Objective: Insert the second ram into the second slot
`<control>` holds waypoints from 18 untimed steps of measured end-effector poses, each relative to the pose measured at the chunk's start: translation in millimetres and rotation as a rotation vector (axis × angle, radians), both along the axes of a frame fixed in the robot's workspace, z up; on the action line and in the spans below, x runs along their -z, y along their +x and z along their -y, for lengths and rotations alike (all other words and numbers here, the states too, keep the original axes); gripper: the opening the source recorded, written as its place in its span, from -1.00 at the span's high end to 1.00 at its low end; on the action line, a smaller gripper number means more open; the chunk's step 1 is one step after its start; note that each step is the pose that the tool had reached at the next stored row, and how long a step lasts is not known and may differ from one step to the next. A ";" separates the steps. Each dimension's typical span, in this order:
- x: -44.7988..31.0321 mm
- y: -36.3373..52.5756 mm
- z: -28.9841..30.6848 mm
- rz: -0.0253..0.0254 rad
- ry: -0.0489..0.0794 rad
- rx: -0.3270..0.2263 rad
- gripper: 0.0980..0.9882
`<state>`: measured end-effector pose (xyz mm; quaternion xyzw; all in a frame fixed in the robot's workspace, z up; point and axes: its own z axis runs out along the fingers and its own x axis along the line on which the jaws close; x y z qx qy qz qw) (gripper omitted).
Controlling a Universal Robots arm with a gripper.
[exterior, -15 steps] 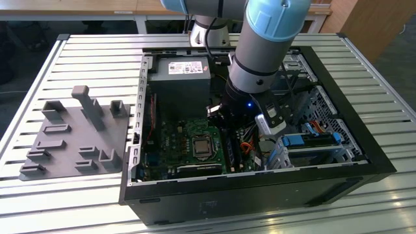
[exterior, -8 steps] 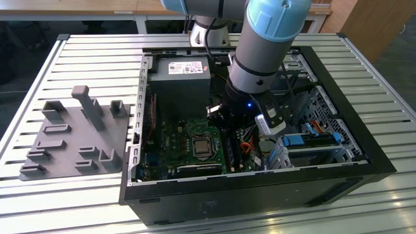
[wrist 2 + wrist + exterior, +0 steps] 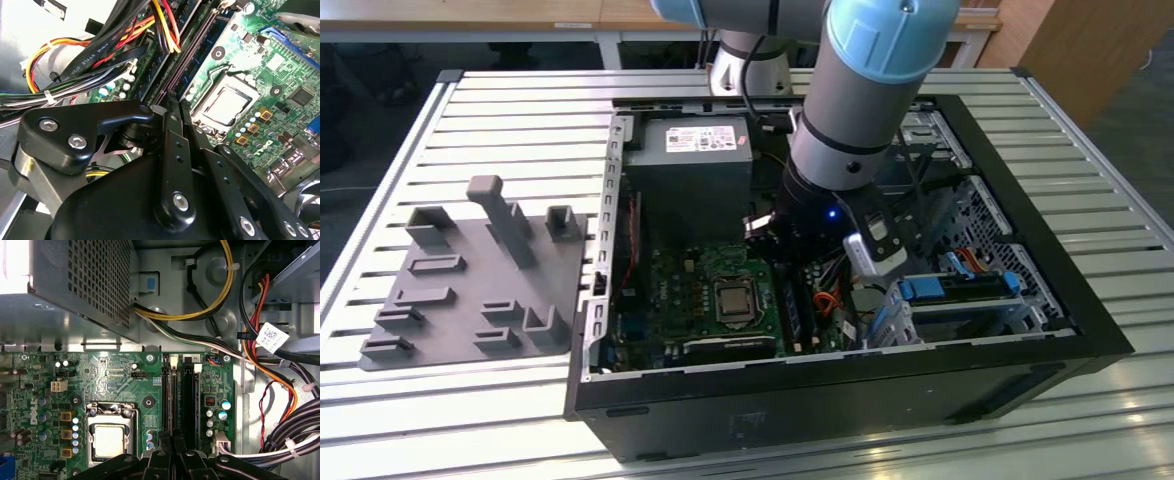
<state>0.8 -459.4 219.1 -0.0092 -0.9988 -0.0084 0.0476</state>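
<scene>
We find the black gripper (image 3: 173, 439) low over 2 black memory slots (image 3: 188, 390) on the green motherboard (image 3: 115, 375), jaws closed; insertion unconfirmed.

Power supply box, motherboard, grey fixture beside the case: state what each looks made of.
Power supply box: sheet metal, dull grey, by its punched vent holes and folded edge. Motherboard: green laminate circuit board, slightly glossy, with printed traces and soldered parts. Grey fixture: probably plastic, matte; uniform grey, blocky moulded or printed shapes; painted metal cannot be ruled out.
</scene>
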 end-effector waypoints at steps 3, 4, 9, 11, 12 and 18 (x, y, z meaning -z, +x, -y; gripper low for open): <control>0.0 0.0 -0.2 0.0000 0.000 0.006 0.91; 0.0 0.0 -0.2 0.0000 0.000 0.007 0.91; 1.7 0.0 -0.2 0.0000 0.000 0.014 0.91; 2.2 0.0 -0.2 -0.0001 0.000 0.018 0.91; 2.3 0.0 -0.2 -0.0002 -0.001 0.021 0.91; 2.4 0.0 -0.2 -0.0013 0.000 0.027 0.91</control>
